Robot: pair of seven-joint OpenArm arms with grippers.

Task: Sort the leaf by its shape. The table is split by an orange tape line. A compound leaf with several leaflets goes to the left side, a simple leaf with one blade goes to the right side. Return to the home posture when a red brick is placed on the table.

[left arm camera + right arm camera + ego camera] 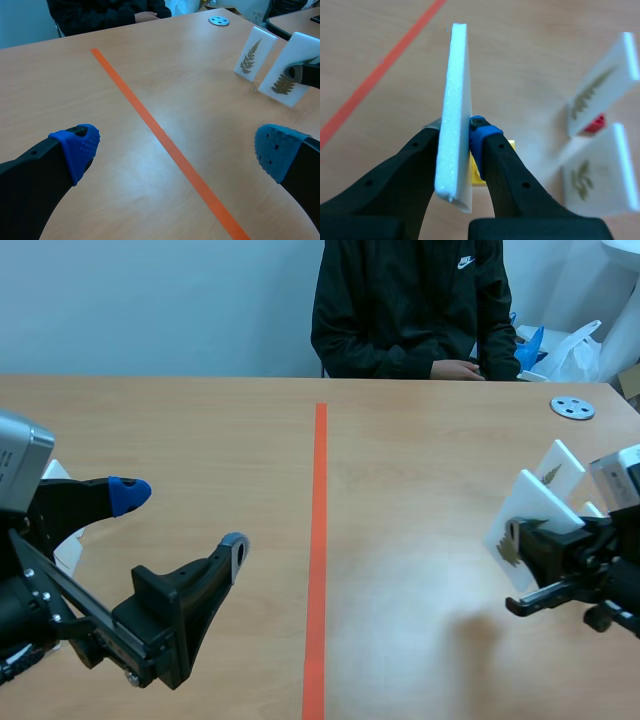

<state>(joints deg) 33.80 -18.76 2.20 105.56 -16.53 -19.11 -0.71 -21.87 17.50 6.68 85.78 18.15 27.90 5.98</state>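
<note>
Pale wood-grain table (420, 570), smooth and glossy, with 1 straight orange tape line (318, 540) down the middle. The left gripper (183, 519) sits left of that line, jaws spread wide, dotted blue pads (80, 145) bare, nothing held. The right gripper (456, 127) is clamped on a flat white foam card (455, 90), grainy along its edge, well right of the line. A brown feathery leaf (283, 85) with many leaflets shows on its face. A second card (252, 52) stands just beyond.

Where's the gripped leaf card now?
The leaf card is clamped in the right gripper, right of the orange tape line in the scene view, near another standing card.
</note>
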